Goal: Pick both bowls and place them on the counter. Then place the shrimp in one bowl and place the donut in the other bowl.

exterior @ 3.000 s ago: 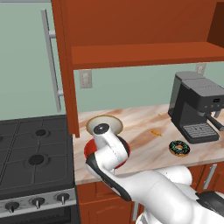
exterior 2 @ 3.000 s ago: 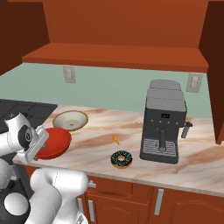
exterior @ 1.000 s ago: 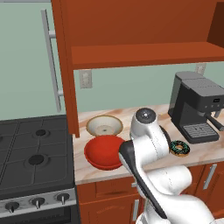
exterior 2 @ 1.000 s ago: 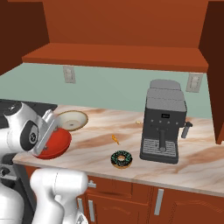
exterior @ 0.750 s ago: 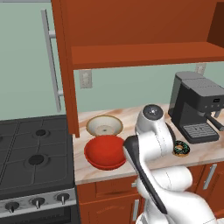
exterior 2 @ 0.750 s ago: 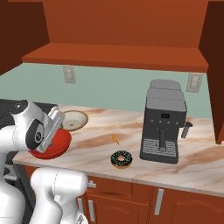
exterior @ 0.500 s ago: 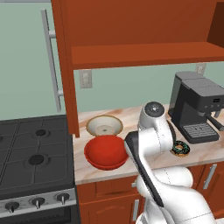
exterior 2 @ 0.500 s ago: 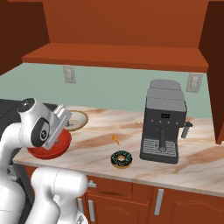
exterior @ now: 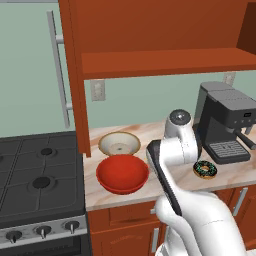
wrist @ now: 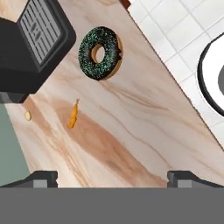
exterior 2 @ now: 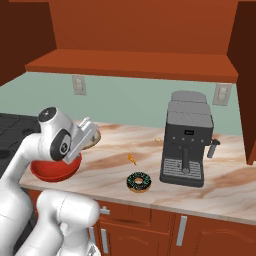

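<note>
On the marbled beige-and-brown stone surface, both bowls were already set down: the glossy red round bowl at the front edge next to the stove, the cream-beige shallow bowl with the tan rim just behind it, toward the wall.

The tool was seen released, tips spread wide, nothing between them, hanging above bare stone.

Key relation, judged from the hand view: the tiny curved orange shrimp lay ahead of the tool and off toward its left tip, not centred in the gap. Its long axis ran nearly along the view's vertical, slightly tilted, so roughly crosswise to the line between the tips; little wrist roll should be needed, mostly a sideways shift and a descent.

The ring donut with dark chocolate icing and coloured sprinkles lay flat farther ahead, well apart from the shrimp, near the boxy black coffee machine.

Materials: shrimp thin, low and narrow, so a close-to-stone pinch was judged likely. Donut looked soft-edged, with a matte, speckled top. Stone polished, veined. Both bowls smooth, wide and shallow, rims upward.
</note>
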